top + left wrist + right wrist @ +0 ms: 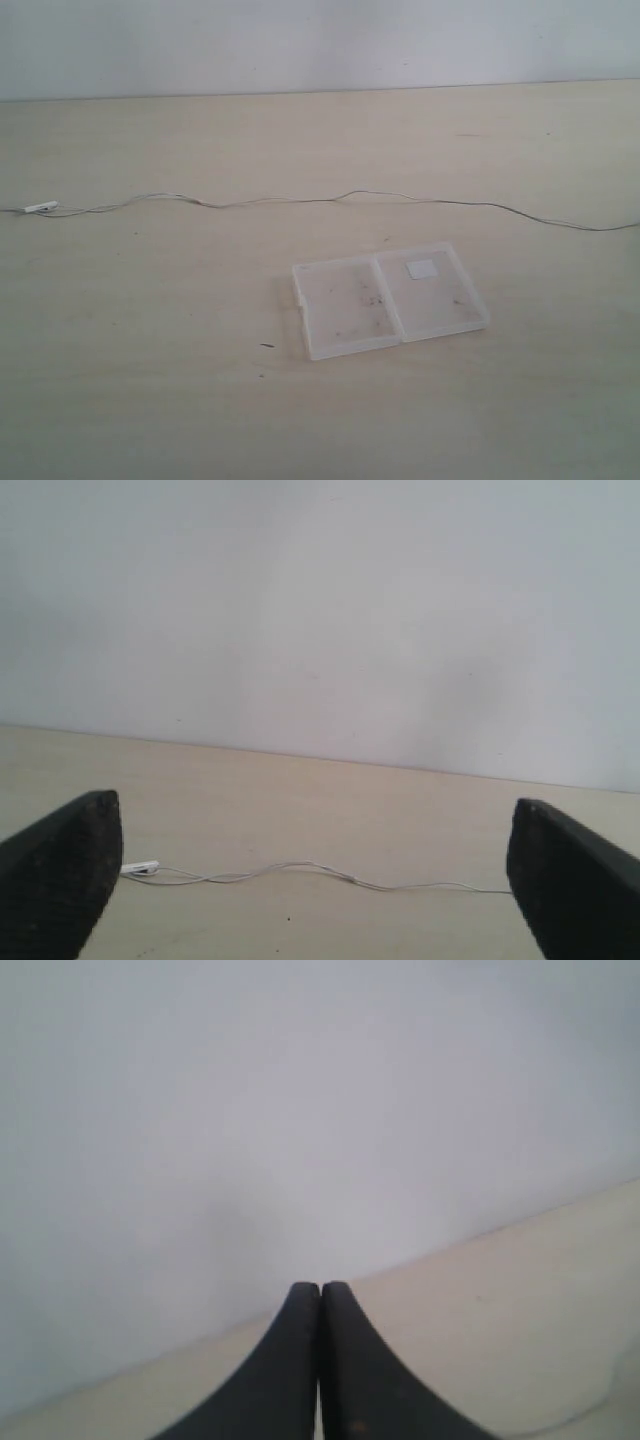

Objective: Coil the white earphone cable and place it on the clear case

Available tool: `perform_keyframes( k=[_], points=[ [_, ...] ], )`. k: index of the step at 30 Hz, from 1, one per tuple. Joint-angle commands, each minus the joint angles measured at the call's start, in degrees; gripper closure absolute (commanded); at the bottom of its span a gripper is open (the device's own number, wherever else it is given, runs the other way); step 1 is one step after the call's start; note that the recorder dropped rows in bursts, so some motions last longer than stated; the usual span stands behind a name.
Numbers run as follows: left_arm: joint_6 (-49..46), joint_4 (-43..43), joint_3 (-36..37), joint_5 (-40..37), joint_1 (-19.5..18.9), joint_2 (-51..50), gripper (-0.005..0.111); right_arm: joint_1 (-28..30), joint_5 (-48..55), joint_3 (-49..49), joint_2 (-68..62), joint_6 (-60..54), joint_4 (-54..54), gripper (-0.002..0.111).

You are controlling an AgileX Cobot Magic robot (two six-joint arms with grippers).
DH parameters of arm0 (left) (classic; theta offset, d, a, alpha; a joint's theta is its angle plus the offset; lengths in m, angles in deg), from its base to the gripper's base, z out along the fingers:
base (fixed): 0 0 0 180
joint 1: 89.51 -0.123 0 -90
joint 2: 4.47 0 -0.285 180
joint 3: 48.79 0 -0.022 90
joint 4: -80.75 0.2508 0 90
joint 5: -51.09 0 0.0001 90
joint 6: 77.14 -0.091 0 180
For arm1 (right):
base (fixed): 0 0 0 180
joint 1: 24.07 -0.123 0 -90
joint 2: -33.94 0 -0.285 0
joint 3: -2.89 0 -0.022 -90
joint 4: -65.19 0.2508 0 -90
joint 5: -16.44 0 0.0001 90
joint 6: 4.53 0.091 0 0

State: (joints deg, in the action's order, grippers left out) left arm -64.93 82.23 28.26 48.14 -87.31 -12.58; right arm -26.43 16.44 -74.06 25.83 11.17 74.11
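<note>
The white earphone cable (300, 201) lies uncoiled in a long wavy line across the surface (150, 350), its inline piece (40, 207) at the left; the clear case (390, 298) lies open and flat nearer the camera, apart from the cable; the left fingers (60, 880) are spread wide and released, with the cable (300, 866) on the surface beyond, spanning the gap between them; the right fingers (300, 1360) are clenched together on nothing.

Pale wooden table (150, 400) beneath plain, seemingly white wall (320, 40), softly lit.
</note>
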Motion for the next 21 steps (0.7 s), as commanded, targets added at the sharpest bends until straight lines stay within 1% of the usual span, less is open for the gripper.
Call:
perform_keyframes(
  k=[1, 8, 12, 15, 16, 18, 21],
  points=[
    [0.2, 0.4, 0.2, 0.5, -0.2, 0.3, 0.002, 0.4, -7.1, -0.3, 0.3, 1.1, 5.2, 0.108],
    [0.2, 0.4, 0.2, 0.5, -0.2, 0.3, 0.002, 0.4, -24.2, -0.3, 0.3, 2.9, 13.8, 0.108],
    [0.2, 0.4, 0.2, 0.5, -0.2, 0.3, 0.002, 0.4, -27.1, -0.3, 0.3, 3.0, 16.1, 0.108],
    [0.2, 0.4, 0.2, 0.5, -0.2, 0.3, 0.002, 0.4, -27.5, -0.3, 0.3, 9.6, 15.8, 0.108],
    [0.2, 0.4, 0.2, 0.5, -0.2, 0.3, 0.002, 0.4, -27.6, -0.3, 0.3, 11.9, 15.4, 0.108],
    [0.2, 0.4, 0.2, 0.5, -0.2, 0.3, 0.002, 0.4, -28.4, 0.3, 0.3, 12.3, 11.8, 0.108],
    [0.2, 0.4, 0.2, 0.5, -0.2, 0.3, 0.002, 0.4, -25.9, 6.3, -1.9, 10.3, -0.5, 0.108]
  ],
)
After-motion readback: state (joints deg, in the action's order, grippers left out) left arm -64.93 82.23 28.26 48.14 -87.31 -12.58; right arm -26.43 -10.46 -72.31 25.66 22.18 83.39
